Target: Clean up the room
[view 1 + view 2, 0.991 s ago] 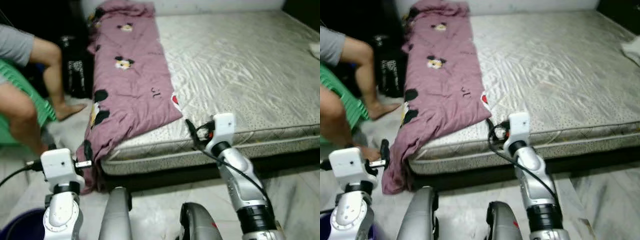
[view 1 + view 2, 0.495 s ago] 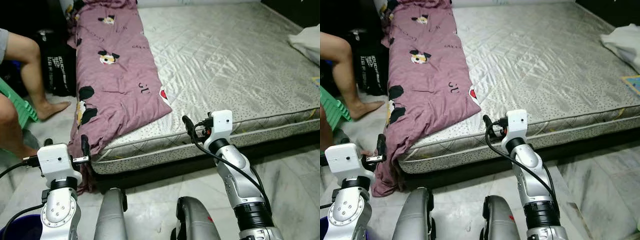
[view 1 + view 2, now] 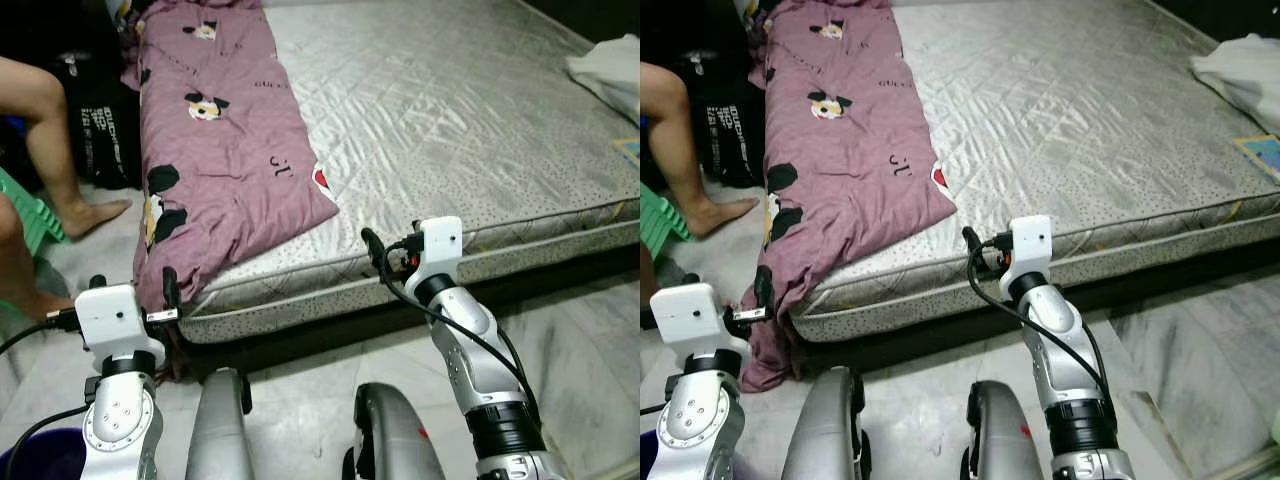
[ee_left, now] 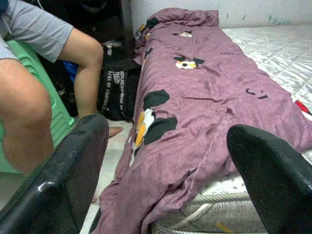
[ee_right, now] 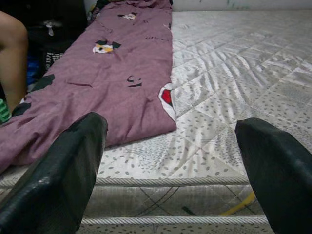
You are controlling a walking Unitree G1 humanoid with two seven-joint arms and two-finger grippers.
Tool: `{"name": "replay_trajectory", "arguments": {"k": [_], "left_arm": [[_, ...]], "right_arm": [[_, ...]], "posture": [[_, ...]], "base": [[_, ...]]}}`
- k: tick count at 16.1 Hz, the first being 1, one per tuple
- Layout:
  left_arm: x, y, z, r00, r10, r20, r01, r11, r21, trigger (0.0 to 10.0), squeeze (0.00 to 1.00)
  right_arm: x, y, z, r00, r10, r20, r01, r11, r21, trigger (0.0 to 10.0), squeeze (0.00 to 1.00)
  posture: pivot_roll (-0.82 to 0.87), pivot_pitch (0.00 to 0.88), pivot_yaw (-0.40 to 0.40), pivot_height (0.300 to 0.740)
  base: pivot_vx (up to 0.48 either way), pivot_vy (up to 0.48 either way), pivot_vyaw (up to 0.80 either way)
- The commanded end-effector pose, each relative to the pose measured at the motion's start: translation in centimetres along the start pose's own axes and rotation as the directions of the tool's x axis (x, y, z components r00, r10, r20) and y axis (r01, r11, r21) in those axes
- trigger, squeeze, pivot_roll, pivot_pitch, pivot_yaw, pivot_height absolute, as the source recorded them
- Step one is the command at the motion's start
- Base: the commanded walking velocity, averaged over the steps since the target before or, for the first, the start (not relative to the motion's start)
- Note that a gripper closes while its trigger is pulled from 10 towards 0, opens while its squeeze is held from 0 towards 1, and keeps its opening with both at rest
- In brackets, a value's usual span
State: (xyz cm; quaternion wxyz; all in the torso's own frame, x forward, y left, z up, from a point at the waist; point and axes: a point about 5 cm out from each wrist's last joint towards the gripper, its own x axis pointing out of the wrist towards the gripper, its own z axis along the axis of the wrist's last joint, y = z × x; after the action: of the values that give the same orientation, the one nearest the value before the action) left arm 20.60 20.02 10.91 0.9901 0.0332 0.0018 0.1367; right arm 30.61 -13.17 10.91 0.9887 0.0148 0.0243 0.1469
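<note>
A purple blanket [image 3: 225, 150] printed with cartoon mice lies along the left side of a bare silver-grey mattress [image 3: 450, 110]. Its near end hangs over the front left corner towards the floor. My left gripper [image 3: 135, 288] is held low just left of that hanging end, open, with nothing between its fingers [image 4: 80, 146]. My right gripper [image 5: 171, 124] is open and empty too, held in front of the mattress's front edge and facing the blanket's near corner. One of its black fingers [image 3: 369, 246] stands just short of the edge.
A person sits on a green chair [image 3: 30, 215] at the left, one bare leg [image 3: 50, 130] beside the bed. A black bag [image 3: 100, 130] stands between the leg and the blanket. A white cloth [image 3: 612, 65] lies at the mattress's far right. A blue bucket [image 3: 40, 462] is by my left arm.
The camera has swung and tilted, bringing more of the white cloth into view at the right and the bed's front edge higher. Both arms keep the same raised pose, grippers still open.
</note>
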Motion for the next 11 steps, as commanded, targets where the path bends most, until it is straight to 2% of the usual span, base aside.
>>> {"name": "replay_trajectory", "arguments": {"k": [1,6,11], "left_arm": [[-0.02,0.33,0.05,1.0,0.022,-0.003,-0.022,1.0,0.009,10.0,0.0],[0.12,0.57,-0.26,0.999,0.047,-0.026,-0.048,0.999,-0.015,10.0,0.0],[0.05,0.36,-0.13,1.0,0.02,-0.016,-0.021,1.0,-0.015,10.0,0.0]], "right_arm": [[0.05,0.08,0.0,1.0,0.011,0.0,-0.011,1.0,-0.003,10.0,0.0],[0.25,0.64,-0.06,0.999,0.048,-0.005,-0.048,0.999,-0.02,10.0,0.0],[0.29,0.83,-0.02,0.998,0.064,0.0,-0.064,0.998,-0.017,10.0,0.0]], "posture": [[-0.01,0.098,-0.02,0.554],[-0.01,0.098,-0.023,0.539],[0.0,0.096,-0.023,0.539]], "base": [[0.0,0.0,0.0],[0.0,0.0,0.0],[0.0,0.0,0.0]]}}
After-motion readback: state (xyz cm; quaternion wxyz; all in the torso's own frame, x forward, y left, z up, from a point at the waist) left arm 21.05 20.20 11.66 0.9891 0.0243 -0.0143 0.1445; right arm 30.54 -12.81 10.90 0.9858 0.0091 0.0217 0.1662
